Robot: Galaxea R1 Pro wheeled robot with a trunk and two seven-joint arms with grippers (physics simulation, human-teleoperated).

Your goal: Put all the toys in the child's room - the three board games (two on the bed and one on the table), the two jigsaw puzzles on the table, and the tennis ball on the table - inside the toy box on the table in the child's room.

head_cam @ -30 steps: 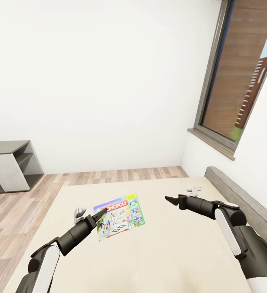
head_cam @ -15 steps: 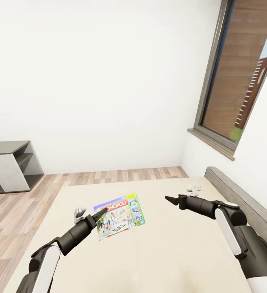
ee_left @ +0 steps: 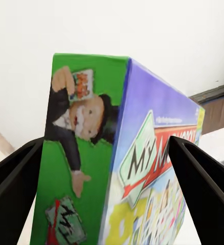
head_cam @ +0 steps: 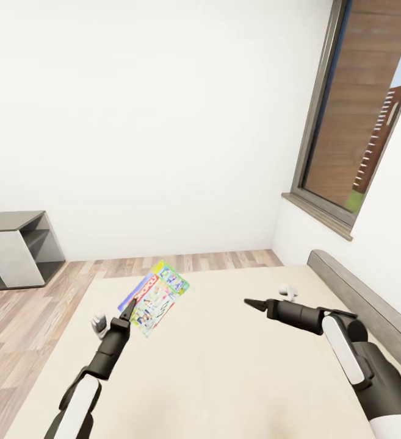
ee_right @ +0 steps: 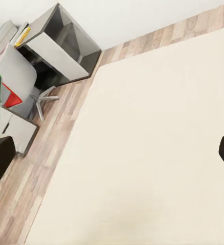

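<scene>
Early in the job, by the look of it. The left gripper (head_cam: 129, 310) has its fingers pinching the Monopoly box (head_cam: 156, 297), which is lifted clear of the bed (head_cam: 237, 378) & tilted up on edge above the mattress. The left wrist view confirms the grip: Monopoly box (ee_left: 122, 163) stands betw. the two dark fingers (ee_left: 12, 176), green spine & cartoon man facing the cam.

Right gripper (head_cam: 253, 303) hovers over the bed w/ nothing in it; in the head view its fingers look drawn to a point, but in the right wrist view they sit at opposite edges w/ bare mattress betw. them, so I read them as spread.

Done so far, as far as shown: one board game picked up, not yet delivered. No other game box is visible on the mattress (can't tell where the 2nd one is). Toy box & the table's toys aren't identifiable here; a grey shelf unit (head_cam: 17, 247) w/ a chair beside it stands by the wall across the wood floor (head_cam: 35, 305).

Left, I'd judge: carry this box over to the toy box, drop it in, then fetch the rest.
</scene>
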